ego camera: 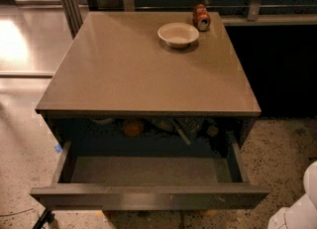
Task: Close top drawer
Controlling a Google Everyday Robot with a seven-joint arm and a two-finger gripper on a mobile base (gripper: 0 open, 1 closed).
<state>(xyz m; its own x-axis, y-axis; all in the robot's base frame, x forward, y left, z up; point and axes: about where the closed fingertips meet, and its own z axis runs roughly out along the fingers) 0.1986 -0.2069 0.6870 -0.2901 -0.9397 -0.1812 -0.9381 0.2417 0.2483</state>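
The top drawer point(148, 197) is a wide, shallow, dark-grey metal drawer. It stands pulled far out from under the tan cabinet top point(143, 69). Its flat front faces me at the bottom of the view, and its bare floor point(148, 169) shows. Several small items, one of them orange point(132, 128), lie in shadow at its back under the top. My gripper point(298, 204) shows only as a white shape at the bottom right corner. It is to the right of the drawer front and apart from it.
A white bowl point(178, 33) and a red can lying on its side point(201, 17) sit at the far right of the cabinet top. Speckled floor point(282, 143) lies to the right, shiny floor point(25, 49) to the left. A dark wall with railing posts runs behind.
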